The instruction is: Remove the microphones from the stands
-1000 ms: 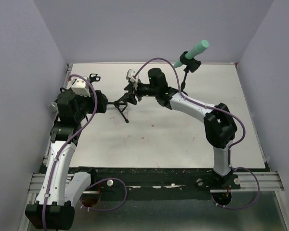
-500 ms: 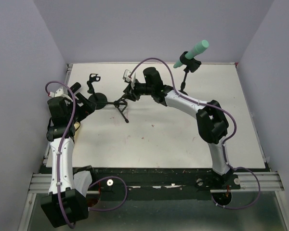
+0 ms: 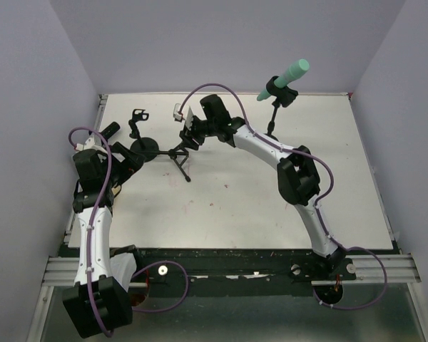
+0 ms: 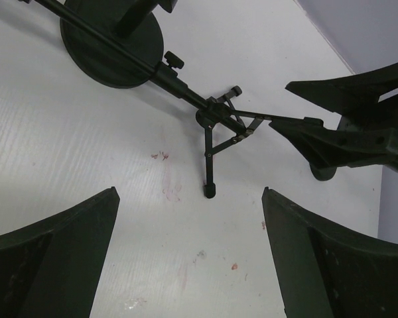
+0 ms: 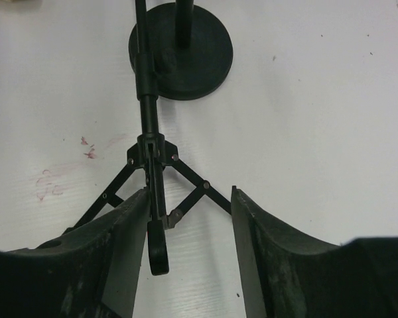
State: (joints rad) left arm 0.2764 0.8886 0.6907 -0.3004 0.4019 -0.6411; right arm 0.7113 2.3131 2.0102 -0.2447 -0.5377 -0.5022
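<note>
The microphone (image 3: 291, 75) has a green foam head and sits tilted in the clip of a thin black stand (image 3: 273, 117) at the back right; neither gripper is near it. A black tripod stand (image 3: 177, 152) lies tipped on the table, its pole across a round black base (image 3: 144, 148). My right gripper (image 3: 187, 137) is open around the tripod's spread legs (image 5: 152, 199); one leg lies against its left finger (image 5: 123, 238). My left gripper (image 3: 119, 147) is open and empty at the far left, facing the round base (image 4: 113, 46) and the tripod (image 4: 212, 119).
The round base carries a short post with an empty clip (image 3: 138, 114). The right gripper's fingers (image 4: 331, 139) show at the right of the left wrist view. The table's walls stand close at left, back and right.
My left arm has pulled back to the left, away from the tripod's pole. My right arm has swung a little left and stays at the tripod's legs. The microphone has not moved.
</note>
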